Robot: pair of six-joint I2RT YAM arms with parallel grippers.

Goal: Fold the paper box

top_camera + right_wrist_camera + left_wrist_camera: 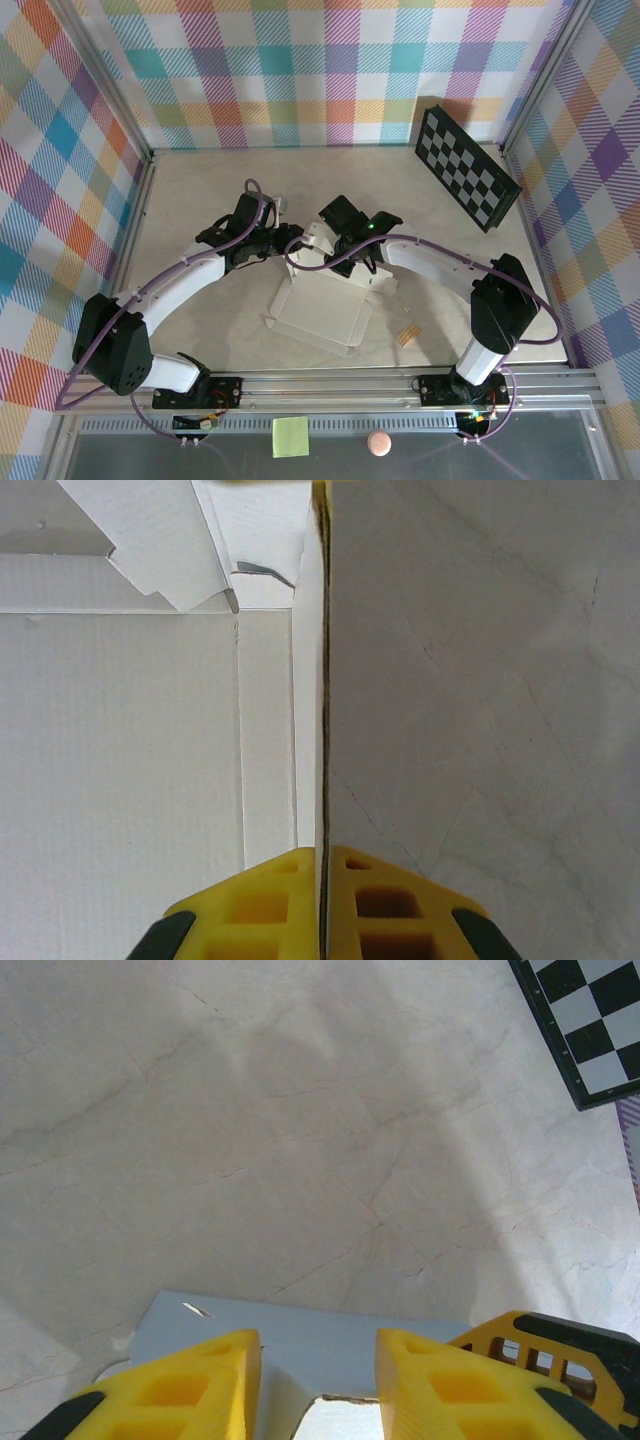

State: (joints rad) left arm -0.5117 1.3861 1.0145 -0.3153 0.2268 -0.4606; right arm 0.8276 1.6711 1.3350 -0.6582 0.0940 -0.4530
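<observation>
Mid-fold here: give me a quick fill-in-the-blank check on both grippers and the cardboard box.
The right gripper is ____ on a thin upright wall of the pale grey-white cardboard paper box.
The left gripper has its jaws ____, a gap showing between them.
The black-and-white panel at the table's far right has a ____ pattern.
Missing words: shut; open; checkerboard.

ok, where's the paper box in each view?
Top external: paper box at centre of frame.
Left wrist: its grey panel at the bottom edge, between the left claw fingers.
Right wrist: left half; one wall pinched in the right claw.
Shared landmark: checkerboard panel, top right in top and left-wrist views.
</observation>
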